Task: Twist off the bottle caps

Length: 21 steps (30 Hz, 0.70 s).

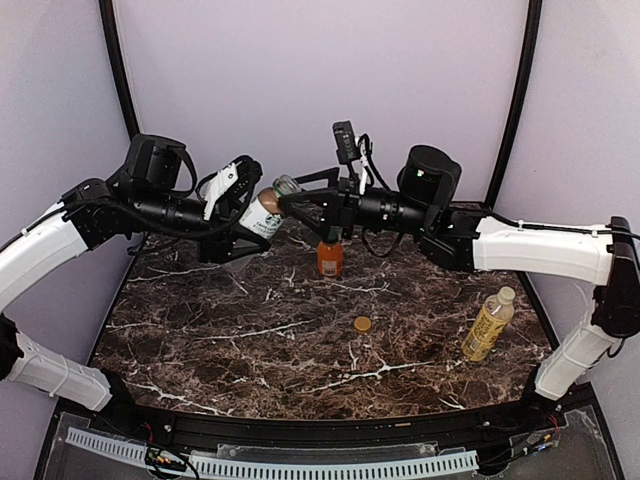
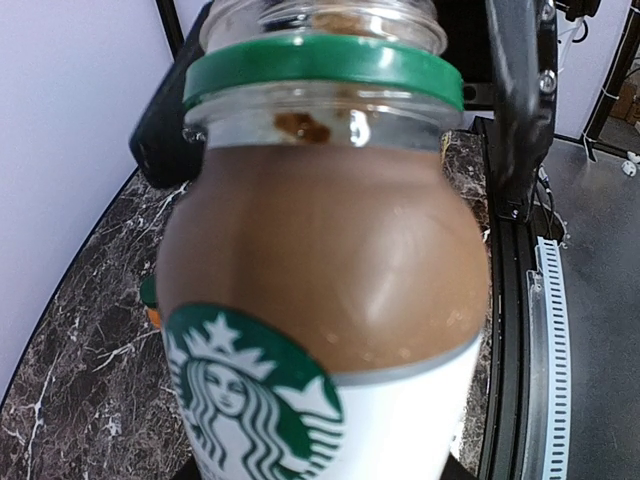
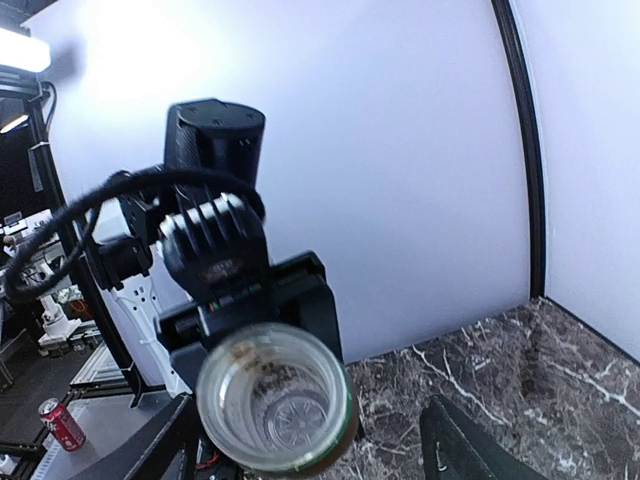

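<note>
Two bottles stand on the table (image 1: 200,340); a third, the clear bottle (image 1: 266,207), is clamped tilted in the left gripper (image 1: 244,222) above the far side, just left of centre. Hazard: its mouth appears uncapped, so more tilt could spill any leftover drops. The right gripper (image 1: 297,196) jaws stand apart, empty, flanking that mouth. The yellow bottle (image 1: 487,326), near the right edge, carries its cream cap (image 1: 507,294); a tan cap (image 1: 362,324) lies mid-table.

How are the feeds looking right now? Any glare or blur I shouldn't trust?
Left wrist: the clear bottle fills the frame, slightly soft from being so close, with a pale glare patch on its brown side. Right wrist: lamp glare washes out the upper left of the wall, though the bottle's open mouth reads fairly sharp. Top external: evenly lit and sharp across the marble table.
</note>
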Tool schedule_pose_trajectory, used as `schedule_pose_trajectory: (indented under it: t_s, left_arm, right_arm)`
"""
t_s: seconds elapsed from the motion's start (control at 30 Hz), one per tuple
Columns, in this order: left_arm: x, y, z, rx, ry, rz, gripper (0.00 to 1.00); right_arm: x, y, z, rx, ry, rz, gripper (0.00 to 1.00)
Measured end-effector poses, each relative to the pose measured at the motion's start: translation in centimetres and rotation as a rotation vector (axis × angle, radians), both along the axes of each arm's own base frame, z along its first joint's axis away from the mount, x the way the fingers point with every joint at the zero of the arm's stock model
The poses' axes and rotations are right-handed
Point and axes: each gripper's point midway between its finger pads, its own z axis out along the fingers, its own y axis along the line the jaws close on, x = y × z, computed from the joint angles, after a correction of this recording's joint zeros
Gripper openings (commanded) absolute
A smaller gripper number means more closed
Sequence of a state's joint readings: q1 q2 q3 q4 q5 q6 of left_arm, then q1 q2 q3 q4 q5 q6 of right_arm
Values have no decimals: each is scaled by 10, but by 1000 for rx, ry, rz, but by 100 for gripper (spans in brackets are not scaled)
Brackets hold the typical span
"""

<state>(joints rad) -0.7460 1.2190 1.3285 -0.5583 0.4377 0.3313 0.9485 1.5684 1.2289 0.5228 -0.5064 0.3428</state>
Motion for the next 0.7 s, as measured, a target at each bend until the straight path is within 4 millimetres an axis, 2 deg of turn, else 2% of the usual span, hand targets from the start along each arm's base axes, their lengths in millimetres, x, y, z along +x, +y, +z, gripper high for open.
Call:
schedule_pose_trajectory:
  t_s: [0.13,0.23,0.37,0.47,0.63,0.7]
  left_arm:
    - [-1,-2,-1,-2,9,-12,36]
    - [-2,-2,-2,-2,12,-16,36]
    - [-2,-2,-2,-2,12,-16,36]
    - [-2,-2,-2,-2,12,-16,36]
    - [-2,-2,-2,0,13,-15,36]
    - [-1,-2,-2,1,13,-15,36]
  right_arm:
    - [-5,-2,24,63,-36,21,62]
    - [-7,-1,33,90,-45,38,57]
    - [-6,4,31,88,-41,53,56]
    - [-5,6,26,75,-33,56,50]
    - [-7,7,24,66,-36,63,32]
    - [-8,7,25,63,-37,68,16]
